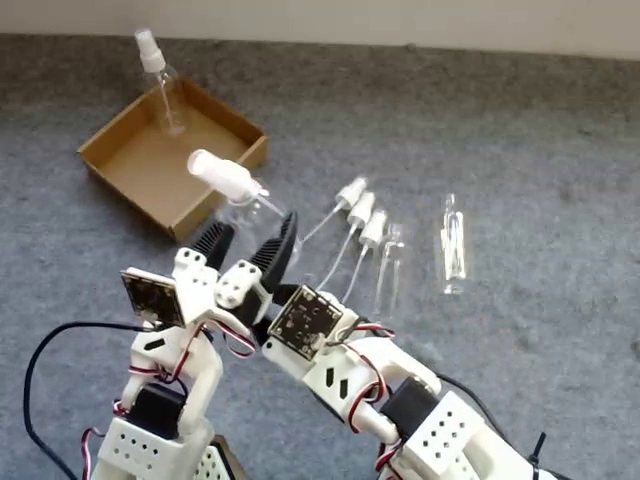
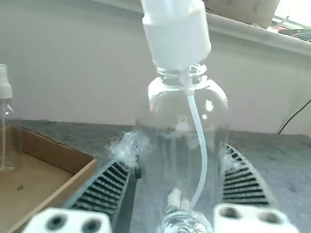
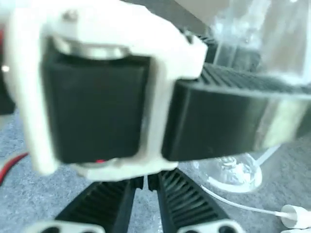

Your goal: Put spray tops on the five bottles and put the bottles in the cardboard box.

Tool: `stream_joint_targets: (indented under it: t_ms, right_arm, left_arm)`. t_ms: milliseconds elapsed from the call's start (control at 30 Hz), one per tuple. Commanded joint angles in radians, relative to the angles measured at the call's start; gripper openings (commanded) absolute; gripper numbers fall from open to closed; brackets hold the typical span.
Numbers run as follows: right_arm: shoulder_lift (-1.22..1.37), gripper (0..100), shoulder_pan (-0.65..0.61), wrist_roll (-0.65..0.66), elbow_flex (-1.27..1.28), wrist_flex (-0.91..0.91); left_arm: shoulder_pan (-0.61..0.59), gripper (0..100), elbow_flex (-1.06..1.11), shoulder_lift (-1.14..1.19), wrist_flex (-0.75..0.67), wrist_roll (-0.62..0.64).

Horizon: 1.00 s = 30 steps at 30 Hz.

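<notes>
A bottle (image 1: pixel 165 95) stands in the cardboard box's (image 1: pixel 135 165) far corner.

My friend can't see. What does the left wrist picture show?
A clear bottle with a white spray top at its neck is gripped between the left arm's black jaws. Nearby, a cardboard box holds another capped bottle.
</notes>
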Motion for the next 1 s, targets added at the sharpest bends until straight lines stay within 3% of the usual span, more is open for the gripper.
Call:
stream_joint_targets:
  t_ms: [0, 333, 667, 967]
  right_arm:
    - [-0.016, 1.1, 0.054, 0.000, -0.012, -0.022]
    - [-0.016, 1.1, 0.174, 0.000, 0.012, -0.022]
    - [-0.016, 1.1, 0.185, 0.000, 0.065, -0.024]
    - [-0.016, 1.1, 0.189, 0.003, 0.117, -0.024]
  left_arm:
    - [0.070, 7, 0.016, -0.019, 0.009, -0.052]
    - [0.105, 7, 0.010, -0.019, 0.071, -0.080]
    - [0.094, 7, 0.010, -0.019, 0.068, -0.081]
    - [-0.154, 7, -0.102, -0.013, 0.110, -0.080]
